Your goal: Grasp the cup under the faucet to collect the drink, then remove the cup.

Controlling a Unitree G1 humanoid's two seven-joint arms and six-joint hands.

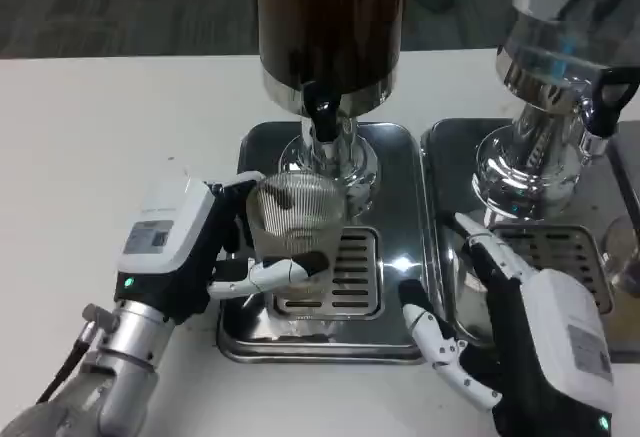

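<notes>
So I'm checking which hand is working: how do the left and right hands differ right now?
The left hand grips the ribbed clear cup under the dark dispenser's faucet; the right hand holds nothing. The left hand's fingers wrap the cup, while the right hand's fingers are spread apart, hovering above the drip tray edge. Both have white backs and white-and-black fingers.

A drinks counter is shown: two big drink dispensers (330, 27) are set on shiny metal drip trays (400, 247) on a white table (110, 147).
</notes>
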